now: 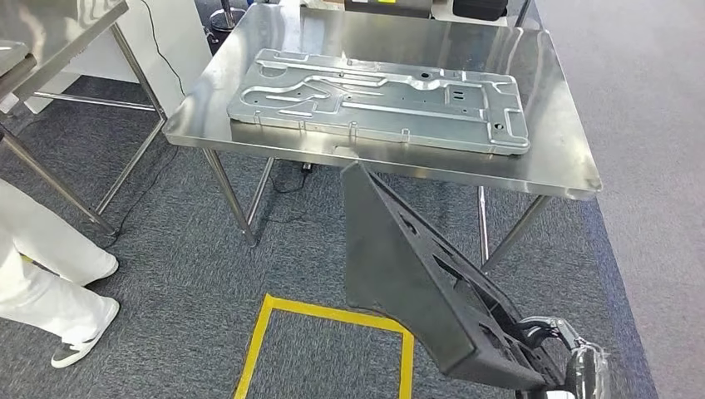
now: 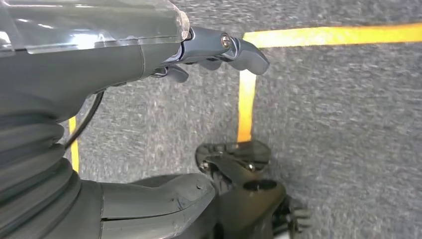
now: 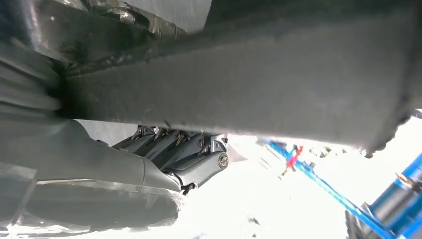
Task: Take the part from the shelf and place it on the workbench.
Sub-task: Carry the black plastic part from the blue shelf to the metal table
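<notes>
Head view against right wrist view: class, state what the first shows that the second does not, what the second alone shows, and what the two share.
Only the head view shows the steel workbench with a stamped metal panel lying flat on it, the grey carpet with yellow floor tape, and a person's white-trousered legs to the left. Only the right wrist view shows the dark fingers curled under the part, and blurred blue bars beyond. Both share the black part, a long dark piece held by the right hand, not yet on the workbench.
</notes>
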`<state>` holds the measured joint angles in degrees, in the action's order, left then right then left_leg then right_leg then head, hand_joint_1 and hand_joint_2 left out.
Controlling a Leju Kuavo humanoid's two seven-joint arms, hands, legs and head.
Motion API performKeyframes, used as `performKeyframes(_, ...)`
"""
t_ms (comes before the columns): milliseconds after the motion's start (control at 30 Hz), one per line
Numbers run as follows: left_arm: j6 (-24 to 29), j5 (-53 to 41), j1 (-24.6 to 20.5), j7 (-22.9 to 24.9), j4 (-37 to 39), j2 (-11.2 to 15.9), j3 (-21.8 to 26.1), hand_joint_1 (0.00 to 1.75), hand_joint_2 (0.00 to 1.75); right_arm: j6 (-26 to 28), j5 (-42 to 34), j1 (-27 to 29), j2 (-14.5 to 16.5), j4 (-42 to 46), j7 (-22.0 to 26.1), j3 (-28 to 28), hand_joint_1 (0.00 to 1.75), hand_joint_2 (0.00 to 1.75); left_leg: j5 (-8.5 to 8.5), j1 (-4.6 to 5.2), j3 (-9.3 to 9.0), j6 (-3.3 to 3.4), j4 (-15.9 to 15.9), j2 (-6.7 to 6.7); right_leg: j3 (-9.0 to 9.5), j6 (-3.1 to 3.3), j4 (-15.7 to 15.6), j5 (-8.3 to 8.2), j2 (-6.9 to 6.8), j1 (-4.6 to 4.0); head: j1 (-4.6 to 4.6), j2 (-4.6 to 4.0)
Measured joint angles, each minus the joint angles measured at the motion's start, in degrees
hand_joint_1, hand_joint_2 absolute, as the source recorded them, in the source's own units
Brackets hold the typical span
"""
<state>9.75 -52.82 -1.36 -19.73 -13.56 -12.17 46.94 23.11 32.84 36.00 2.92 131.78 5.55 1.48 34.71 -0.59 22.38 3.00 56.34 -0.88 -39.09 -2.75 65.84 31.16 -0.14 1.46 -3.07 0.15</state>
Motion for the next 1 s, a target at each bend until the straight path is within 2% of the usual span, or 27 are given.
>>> performKeyframes(67,-0.1,-0.1,0.1,0.0,0.0,0.0,0.0,0.0,1.75,-0.2,0.2,-0.3,-0.6,0.3,-0.3,-1.7,1.75,1.75,1.58,-0.03,-1.16,-0.82,-0.2,-0.06,-0.01,0.87,-3.3,-5.39,-0.14,-0.36,0.02,0.0)
performKeyframes(100,-0.1,-0.1,0.0,0.0,0.0,0.1,0.1,0.0,1.75,-0.2,0.3,-0.5,-0.7,0.5,-0.4,-2.3,1.75,1.75,1.96,-0.03,-1.68,-1.32,-0.4,-0.02,0.08,1.52,-3.6,-6.42,-0.16,-0.6,0.02,0.0)
performKeyframes(167,-0.2,-0.3,-0.4,0.0,0.0,0.1,0.1,0.0,1.75,-0.2,1.2,-0.7,-1.0,0.9,-0.5,-3.1,1.75,1.75,0.92,-0.1,-1.86,-2.23,0.8,0.05,1.45,2.7,-4.4,-5.25,0.01,-0.72,0.06,0.0)
performKeyframes(200,-0.3,-0.5,-0.6,0.0,0.0,0.2,0.1,0.0,1.75,-0.2,2.1,-0.8,-1.1,1.0,-0.7,-3.5,1.75,1.75,-0.57,-0.12,-0.73,-2.52,3.6,0.13,2.7,3.16,-5.2,-4.72,0.0,-0.62,0.04,0.0)
performKeyframes(233,-0.4,-0.7,-0.8,0.1,0.0,0.2,0.1,0.0,1.75,-0.4,3.3,-1.0,-1.2,1.1,-1.0,-4.1,1.75,1.75,-1.89,-0.16,1.46,-2.74,7.6,0.19,4.13,3.53,-6.1,-4.23,-0.04,-0.49,0.06,0.0)
performKeyframes(267,-0.6,-0.9,-0.9,0.1,0.0,0.2,0.1,0.0,1.75,-0.8,4.5,-1.4,-1.3,1.1,-1.4,-4.8,1.75,1.75,-2.26,-0.18,4.42,-2.89,11.9,0.29,5.64,3.79,-6.9,-3.66,-0.11,-0.35,0.07,0.0)
performKeyframes(300,-0.7,-1.2,-1.0,0.3,0.0,0.2,0.1,0.0,1.75,-1.5,5.7,-1.7,-1.5,1.1,-1.8,-5.6,1.75,1.75,-1.34,-0.19,7.47,-3.02,15.5,0.39,7.06,3.94,-7.6,-3.04,-0.15,-0.33,0.06,0.0)
performKeyframes(367,-1.0,-1.6,-0.9,0.5,0.0,0.3,0.0,0.0,1.75,-3.4,7.5,-2.3,-1.9,1.1,-2.4,-7.1,1.75,1.75,3.35,-0.2,12.25,-3.16,18.4,0.48,9.55,3.98,-8.3,-1.65,0.08,-0.32,0.06,0.0)
performKeyframes(400,-1.1,-1.7,-0.8,0.7,0.0,0.3,0.0,0.0,1.75,-4.4,8.3,-2.6,-2.0,1.1,-2.6,-7.7,1.75,1.75,5.3,-0.19,13.82,-3.12,17.8,0.49,10.81,3.92,-8.5,-0.79,0.21,-0.32,0.07,0.0)
performKeyframes(433,-1.3,-1.8,-0.8,0.8,0.0,0.4,0.0,0.0,1.75,-5.3,9.0,-2.8,-2.1,1.1,-2.8,-8.4,1.75,1.75,5.93,-0.17,14.92,-2.99,16.3,0.5,12.07,3.83,-8.6,0.15,0.31,-0.32,0.07,0.0)
performKeyframes(467,-1.4,-1.9,-0.7,0.9,0.0,0.5,0.0,0.0,1.75,-5.8,9.6,-2.9,-2.2,1.1,-2.9,-8.8,1.75,1.75,4.5,-0.11,15.56,-2.78,13.8,0.51,13.33,3.7,-8.6,1.16,0.33,-0.33,0.07,0.0)
performKeyframes(500,-1.5,-1.9,-0.6,1.0,0.0,0.6,0.0,0.0,1.75,-6.1,10.1,-3.1,-2.3,1.1,-3.0,-9.2,1.75,1.75,0.72,0.0,16.0,-2.43,10.7,0.57,14.48,3.54,-8.7,2.23,0.33,-0.32,0.05,0.0)
performKeyframes(533,-1.5,-2.0,-0.4,1.0,0.0,0.7,0.0,0.0,1.75,-6.3,10.4,-3.2,-2.3,1.0,-3.0,-9.5,1.75,1.75,-3.82,0.21,16.21,-2.08,8.1,0.57,15.51,3.28,-8.6,3.22,0.41,-0.37,0.04,0.0)
performKeyframes(567,-1.5,-2.1,-0.3,1.1,0.0,0.8,0.0,0.0,1.75,-6.4,10.7,-3.3,-2.4,1.0,-3.1,-9.7,1.75,1.75,-7.57,0.45,16.14,-1.77,6.3,0.59,16.32,2.91,-8.7,4.15,0.51,-0.43,0.03,0.0)
performKeyframes(600,-1.6,-2.1,-0.2,1.1,0.0,0.9,0.0,0.0,1.75,-6.5,10.9,-3.3,-2.4,0.9,-3.1,-9.9,1.75,1.75,-9.91,0.66,15.95,-1.45,5.3,0.59,17.09,2.49,-8.8,4.75,0.62,-0.47,0.04,0.0)
performKeyframes(633,-1.6,-2.2,-0.2,1.2,0.0,0.9,0.0,0.0,1.75,-6.5,11.2,-3.4,-2.5,0.9,-3.2,-10.1,1.75,1.75,-10.18,0.82,15.51,-1.2,5.1,0.53,17.57,2.01,-8.6,4.75,0.72,-0.49,0.04,0.0)
performKeyframes(700,-1.6,-2.3,-0.4,1.2,0.0,0.9,0.0,0.0,1.75,-6.5,11.7,-3.4,-2.5,1.0,-3.3,-10.6,1.75,1.75,-9.43,0.68,13.69,-0.58,3.9,0.37,16.65,1.29,-5.6,2.85,0.67,-0.38,0.05,0.0)
performKeyframes(733,-1.6,-2.3,-0.6,1.2,0.0,0.9,0.0,0.0,1.75,-6.6,12.0,-3.4,-2.6,1.0,-3.3,-11.0,1.75,1.75,-9.1,0.57,12.5,-0.23,3.1,0.29,14.92,1.08,-2.5,1.56,0.63,-0.32,0.04,0.0)
performKeyframes(767,-1.7,-2.3,-0.7,1.2,0.0,0.9,0.0,0.0,1.75,-6.6,12.2,-3.4,-2.6,1.0,-3.4,-11.3,1.75,1.75,-8.71,0.46,11.2,0.06,2.2,0.21,12.59,0.94,1.1,0.99,0.58,-0.27,0.04,0.0)
performKeyframes(800,-1.7,-2.3,-0.7,1.2,0.0,0.9,0.0,0.0,1.75,-6.8,12.3,-3.3,-2.6,1.0,-3.4,-11.7,1.75,1.75,-8.16,0.45,9.94,0.28,1.5,0.17,9.98,0.84,4.4,1.65,0.53,-0.23,0.03,0.0)
performKeyframes(867,-1.8,-2.3,-0.8,1.2,0.0,0.9,0.0,0.0,1.75,-7.3,12.8,-3.2,-2.7,1.0,-3.5,-12.4,1.75,1.75,-6.81,0.46,7.63,0.44,0.7,-0.02,5.14,0.64,7.8,6.03,0.49,-0.21,0.03,0.0)
performKeyframes(900,-1.8,-2.3,-0.7,1.2,0.0,0.9,0.0,0.0,1.75,-7.5,12.9,-3.1,-2.7,1.0,-3.6,-12.7,1.75,1.75,-5.96,0.46,6.44,0.39,0.6,-0.16,3.41,0.55,7.8,8.36,0.47,-0.21,0.03,0.0)
performKeyframes(933,-1.8,-2.4,-0.7,1.2,0.0,0.9,0.0,0.0,1.75,-7.6,13.0,-3.1,-2.7,1.0,-3.6,-12.9,1.75,1.75,-5.04,0.47,5.22,0.32,0.5,-0.29,2.23,0.53,6.7,9.56,0.46,-0.21,0.03,0.0)
performKeyframes(967,-1.8,-2.4,-0.7,1.2,0.0,0.9,0.0,0.0,1.75,-7.7,13.1,-3.0,-2.8,1.0,-3.6,-13.1,1.75,1.75,-4.01,0.49,3.9,0.23,0.5,-0.39,1.5,0.6,4.6,8.92,0.44,-0.22,0.03,0.0)
performKeyframes(1000,-1.9,-2.4,-0.6,1.2,0.0,0.9,0.0,0.0,1.75,-7.8,13.2,-2.9,-2.8,1.0,-3.6,-13.3,1.75,1.75,-2.91,0.51,2.68,0.13,0.5,-0.44,1.05,0.86,1.8,5.77,0.43,-0.31,0.02,0.0)
